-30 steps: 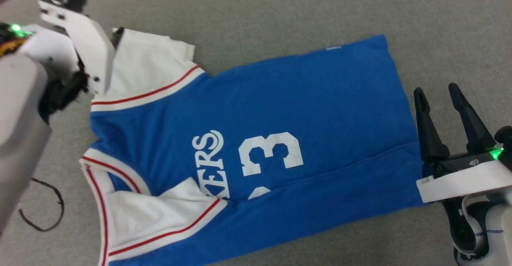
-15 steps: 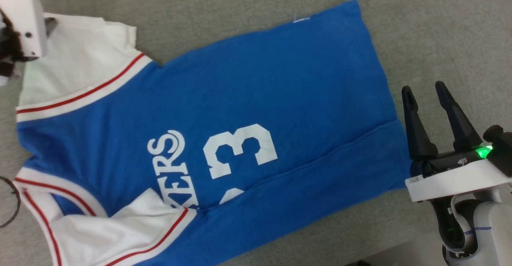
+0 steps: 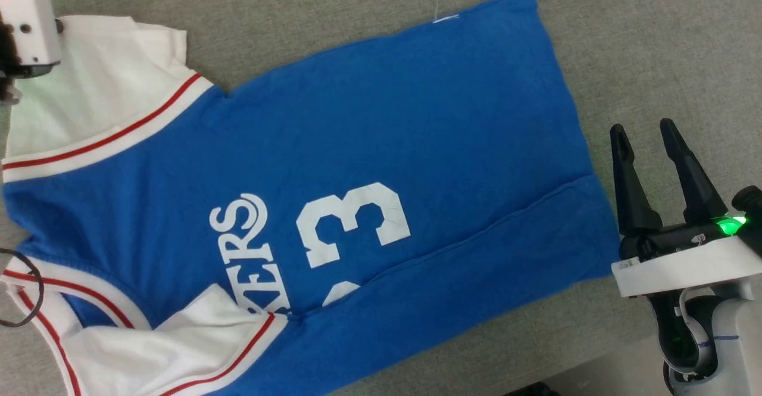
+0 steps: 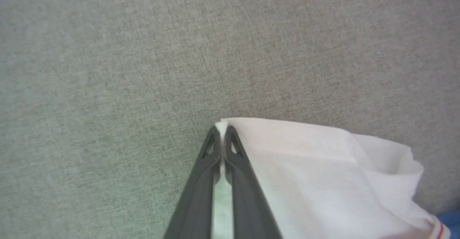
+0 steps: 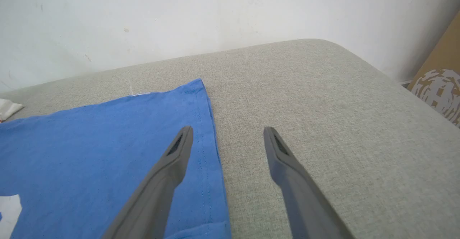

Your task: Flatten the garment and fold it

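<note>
The left gripper (image 4: 222,129) has its two dark fingers pressed together on a corner of the white sleeve (image 4: 305,167), probably to draw it outward and flat. The sleeve belongs to the royal-blue jersey T-shirt (image 3: 381,146), which lies chest-up on the grey woven cushion (image 3: 655,39), its other sleeve (image 3: 196,336) folded onto the lettering. The right gripper (image 3: 643,131) hovers with its fingers spread wide at the hem (image 3: 586,170), seemingly ready to anchor it, its wrist low at the near right.
</note>
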